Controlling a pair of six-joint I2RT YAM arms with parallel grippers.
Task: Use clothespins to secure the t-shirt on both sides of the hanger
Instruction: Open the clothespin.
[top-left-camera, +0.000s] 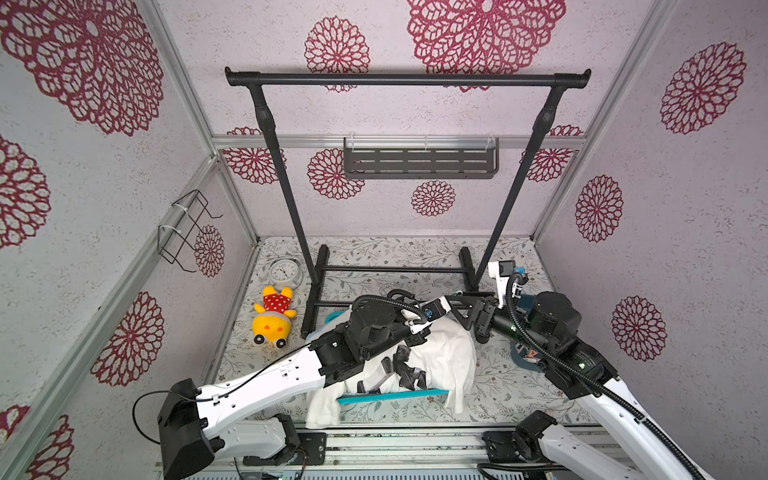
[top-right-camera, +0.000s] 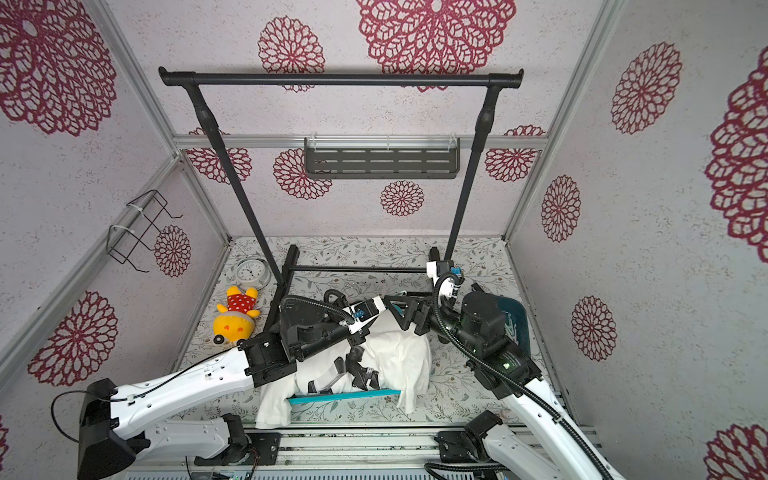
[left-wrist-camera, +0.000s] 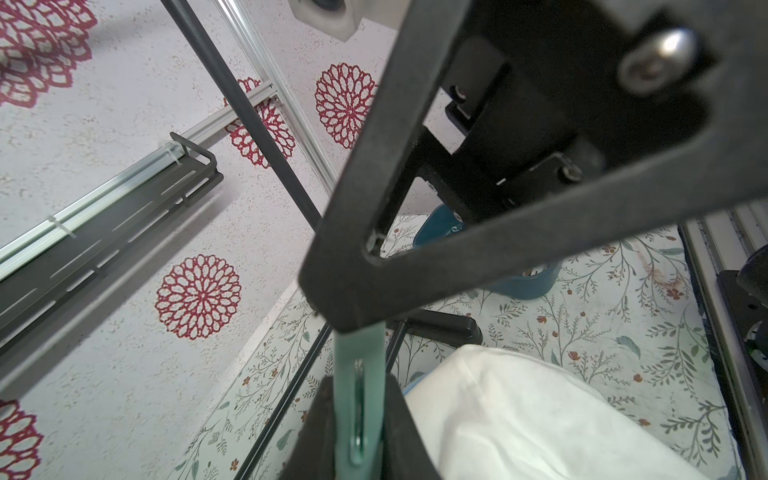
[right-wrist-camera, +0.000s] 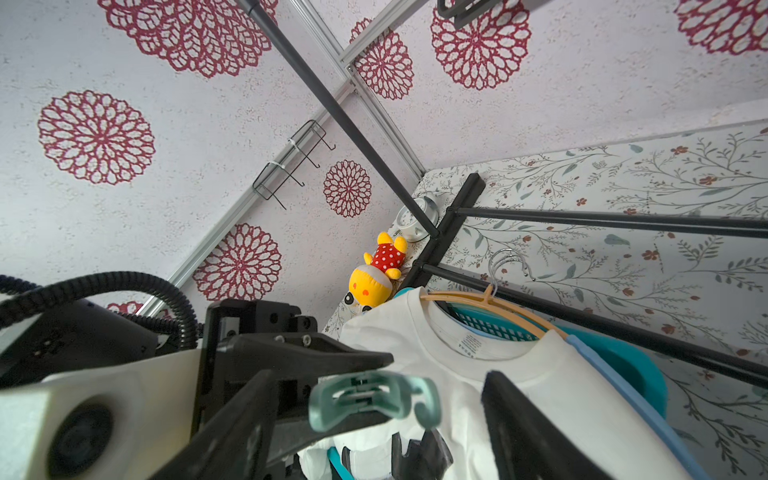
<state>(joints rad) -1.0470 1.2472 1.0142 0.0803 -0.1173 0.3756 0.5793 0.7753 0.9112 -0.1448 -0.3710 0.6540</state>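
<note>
L gripper (left-wrist-camera: 359, 378) clenched on the mint clothespin (right-wrist-camera: 374, 397), grasping it across the body. Pin is in the air just past the 12 o'clock edge of the t-shirt (top-left-camera: 451, 357), over the collar, mouth end free, not yet on fabric. R gripper (right-wrist-camera: 379, 384) faces it from the 3 o'clock side, jaws spread wide and straddling the pin + L fingertips. One R finger (right-wrist-camera: 523, 419) stands clear of the pin. In L wrist view an R finger crosses the pin's far end; can't tell if touching. Shirt is white w/ dark print, draped over a teal basket (top-left-camera: 390, 396) at 6 o'clock of the table (top-left-camera: 494, 374), neck toward 12. Tan hanger (right-wrist-camera: 482, 301) sits inside the neck, metal hook poking out toward 12. Blue tub (top-right-camera: 521, 328) at 3 o'clock of the shirt, mostly under R arm. The other clothespins (top-right-camera: 509, 326) show pale inside it, count unclear. Black garment rack (top-left-camera: 407, 79) stands at 12 o'clock, feet on the table just behind the shirt. Plush toy (top-left-camera: 272, 318) at 9 o'clock by the L wall, alarm clock (top-left-camera: 284, 270) at approx 10, just behind the toy.
</note>
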